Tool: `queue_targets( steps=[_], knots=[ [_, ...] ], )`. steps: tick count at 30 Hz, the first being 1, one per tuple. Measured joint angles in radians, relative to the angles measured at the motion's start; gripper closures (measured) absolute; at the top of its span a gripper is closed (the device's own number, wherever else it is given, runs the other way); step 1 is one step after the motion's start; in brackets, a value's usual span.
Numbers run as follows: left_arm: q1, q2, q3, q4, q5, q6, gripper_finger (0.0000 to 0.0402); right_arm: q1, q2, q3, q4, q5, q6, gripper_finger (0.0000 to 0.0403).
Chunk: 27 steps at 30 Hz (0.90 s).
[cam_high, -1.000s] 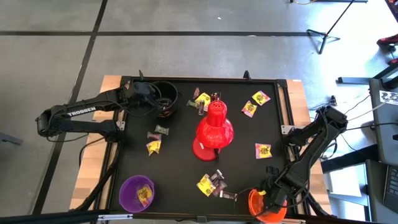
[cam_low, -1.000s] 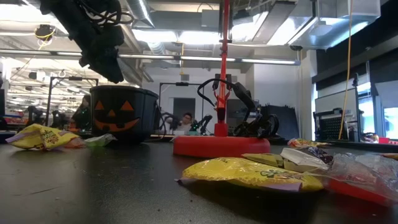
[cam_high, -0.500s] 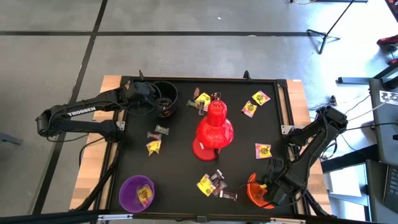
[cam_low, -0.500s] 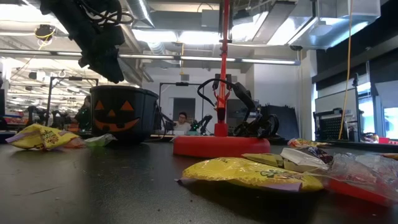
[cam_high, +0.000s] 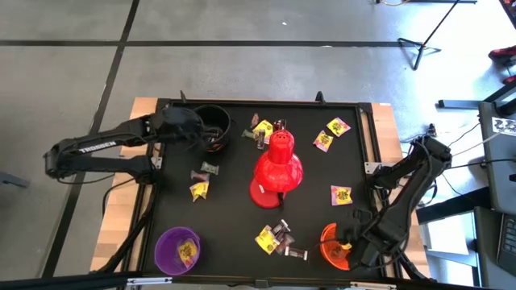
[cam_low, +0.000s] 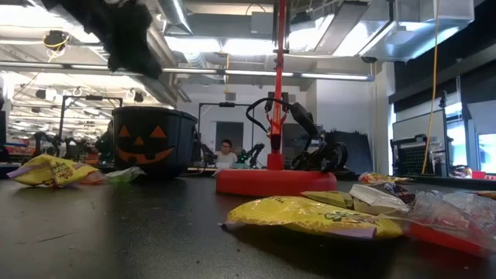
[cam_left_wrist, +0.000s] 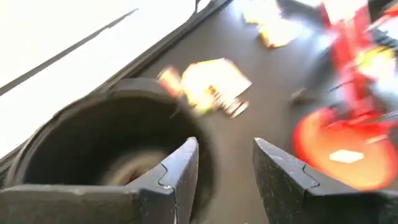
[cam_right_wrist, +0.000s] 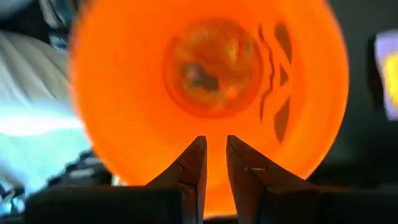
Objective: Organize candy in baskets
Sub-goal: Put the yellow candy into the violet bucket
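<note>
My left gripper [cam_left_wrist: 224, 171] sits over the black jack-o'-lantern bucket [cam_high: 211, 122] at the far left of the mat, its fingers [cam_left_wrist: 183, 168] set a modest way apart with nothing between them. From here I judge the step is to leave the bucket and go for loose candy, so I would lift clear of the rim before swinging, then come down square over the yellow packet [cam_high: 198, 189] lying near the left edge, fingers straddling its short side. The left arm lies stretched across the table's left edge, forearm almost level.

My right gripper [cam_right_wrist: 211, 163] hangs above the orange bucket [cam_high: 332, 246] at the near right corner, fingers [cam_right_wrist: 194, 163] narrowed to a slit and holding nothing I can see. That arm is folded steeply down from its base.

The purple bucket [cam_high: 176, 250] at near left already holds a yellow packet. Other sweets lie scattered around the red desk lamp [cam_high: 278, 169].
</note>
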Motion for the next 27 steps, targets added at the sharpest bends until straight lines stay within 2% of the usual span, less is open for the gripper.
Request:
queue_targets(
  steps=[6,8,12,17,23,27],
  knots=[
    [-0.075,-0.068,0.010,0.209,0.188,-0.023,0.0260,-0.001,0.000,0.094,0.101,0.385,-0.165,0.0343],
    [-0.119,-0.069,0.010,0.284,0.234,-0.034,0.0260,-0.013,0.000,0.096,0.180,0.466,-0.247,0.0343],
    [-0.216,-0.060,0.010,0.388,0.241,-0.027,0.0260,-0.073,0.031,0.096,0.303,0.466,-0.392,0.0343],
    [-0.304,-0.038,0.010,0.401,0.159,0.023,0.0260,-0.157,0.096,0.096,0.353,0.380,-0.511,0.0343],
    [-0.347,0.000,0.010,0.400,0.118,0.059,0.0260,-0.232,0.197,0.095,0.368,0.272,-0.571,0.0341],
    [-0.348,0.022,0.010,0.400,0.117,0.073,0.0260,-0.261,0.242,0.095,0.390,0.236,-0.587,0.0317]
  ],
)
